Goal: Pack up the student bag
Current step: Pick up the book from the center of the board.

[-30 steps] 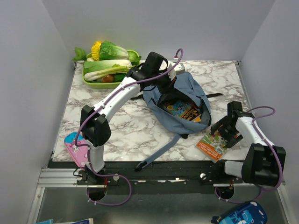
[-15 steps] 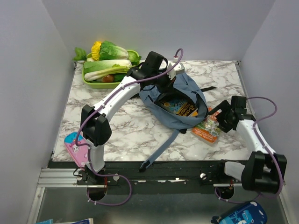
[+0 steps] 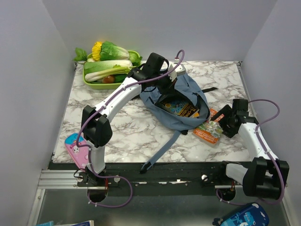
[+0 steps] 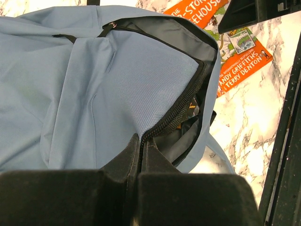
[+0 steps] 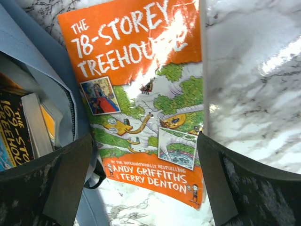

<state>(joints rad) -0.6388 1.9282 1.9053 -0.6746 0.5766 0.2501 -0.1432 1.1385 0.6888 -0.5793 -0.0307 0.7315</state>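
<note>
Right wrist view puts the orange book [image 5: 141, 61] flat on the marble table [image 5: 254, 56], directly under the right gripper [image 5: 146, 141]. Its fingers are spread wide, one beside each long edge of the book, so the book's long axis runs straight away from them. The student bag [image 5: 28, 61] lies just beyond the finger at the picture's left, its mouth open with another book [image 5: 19, 132] inside. The left gripper [image 4: 141, 141] has its fingers pressed together on the bag's zipper rim. I judge the right arm is the nearer one to the orange book.
</note>
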